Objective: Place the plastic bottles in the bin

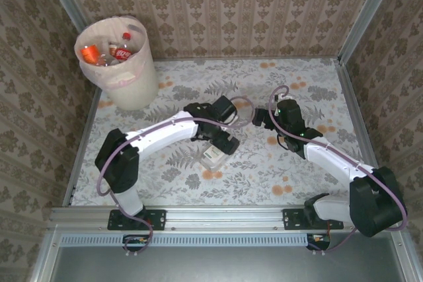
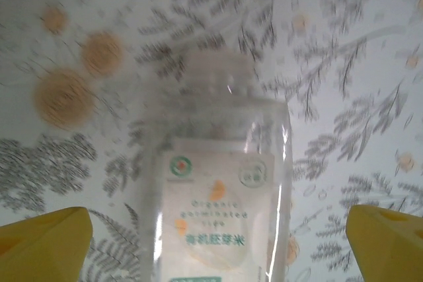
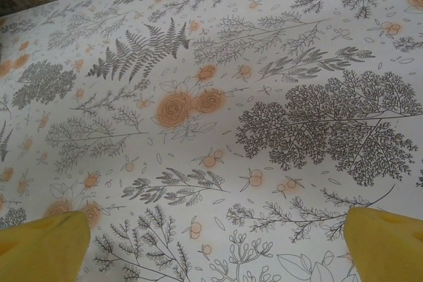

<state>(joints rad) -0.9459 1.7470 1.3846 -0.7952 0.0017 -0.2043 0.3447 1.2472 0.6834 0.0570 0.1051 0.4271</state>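
Floral-patterned bench [image 1: 264,170] carries a clear bottle [image 2: 218,183] with a white label, lying between the spread fingers of the left tool [image 2: 213,246] and clear of both. The right tool [image 3: 211,246] also stands apart, over bare bench to the left tool's right. Well apart from both tools, the bin [image 1: 135,87] holds several more bottles [image 1: 119,51].

A lab test booth — wallpaper panels [image 1: 231,4] in aluminium framing [image 1: 211,219], floral tabletop [image 1: 264,176].
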